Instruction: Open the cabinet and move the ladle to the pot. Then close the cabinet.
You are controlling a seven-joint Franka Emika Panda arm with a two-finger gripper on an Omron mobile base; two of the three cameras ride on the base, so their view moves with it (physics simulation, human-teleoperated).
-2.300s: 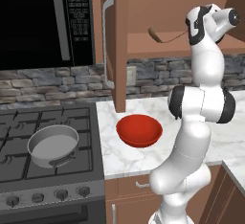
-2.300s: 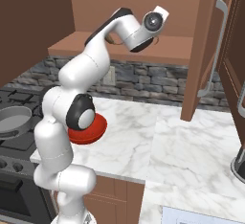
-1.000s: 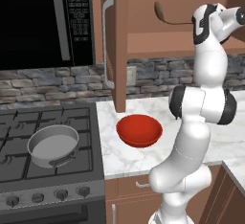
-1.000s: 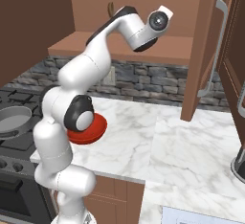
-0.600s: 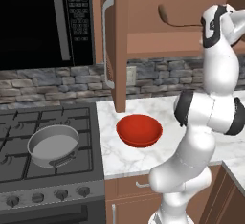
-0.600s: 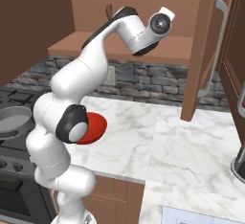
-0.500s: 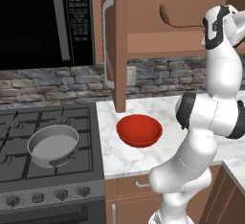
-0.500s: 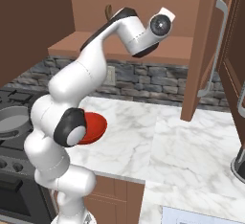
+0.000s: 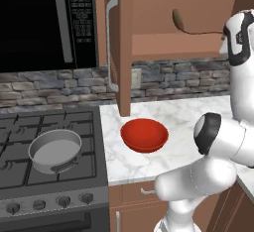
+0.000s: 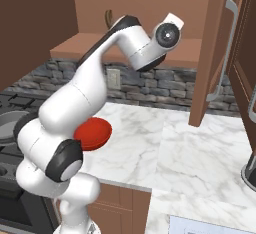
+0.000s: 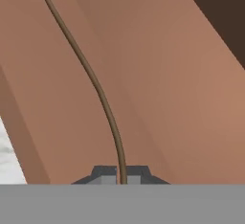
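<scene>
- Claw (image 11: 122,179) was pinched tight on the thin handle of the ladle (image 11: 91,79); in the hand view both fingertips (image 11: 106,176) met around the handle, which ran up and away in a long curve
- Pot (image 9: 55,150) sat on the black stove (image 9: 30,127) at near left, pale inside, nothing in it
- Red bowl (image 9: 144,135) rested on the marble surface (image 9: 188,117), just right of the stove, well apart from the pot
- Ladle was held up high inside the open cabinet (image 9: 163,13), above its shelf floor; the scoop (image 9: 177,20) pointed left, towards the open left door (image 9: 120,47)
- From the right base view, the arm reached up into the cabinet mouth, with the ladle tip (image 10: 108,18) just visible behind the forearm
- Right door (image 10: 220,53) stood swung out, its silver bar handle (image 10: 224,53) facing the camera
- Black microwave (image 9: 44,23) hung left of the cabinet, over the stove
</scene>
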